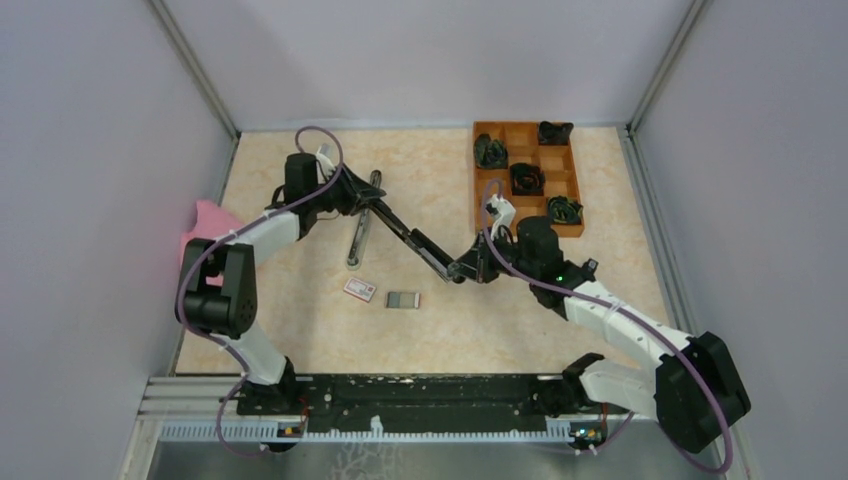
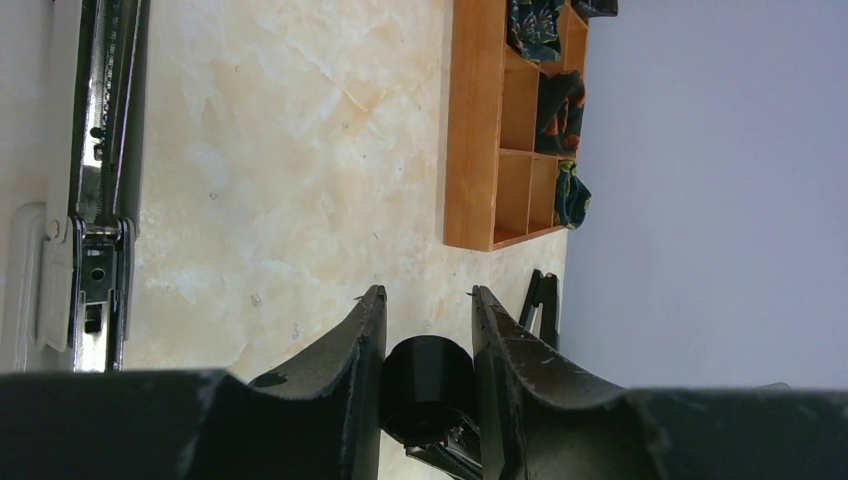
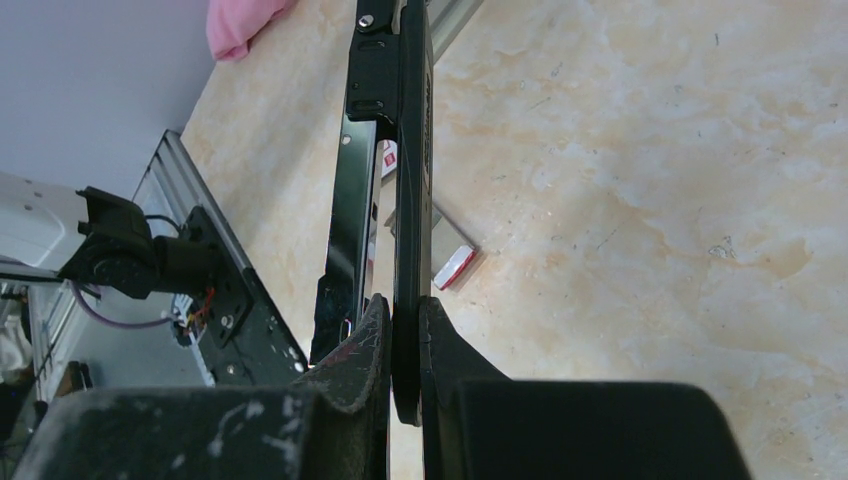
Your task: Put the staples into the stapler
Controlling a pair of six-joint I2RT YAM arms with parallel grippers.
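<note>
Marbled beige tabletop [image 1: 551, 324]: small flat silvery-grey block of staples [image 1: 402, 299] lies just nearside of the long black opened stapler [image 1: 415, 240], likely light, stiff, brittle, so pinch its long edges; left gripper [image 1: 348, 192] pinches the stapler's round black end, right gripper [image 3: 405, 310] clamps its thin arm.

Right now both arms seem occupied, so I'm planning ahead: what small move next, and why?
Probably the left gripper frees the round black end of the stapler: the staples lie untouched on the table, and the right gripper holds its other end.
</note>
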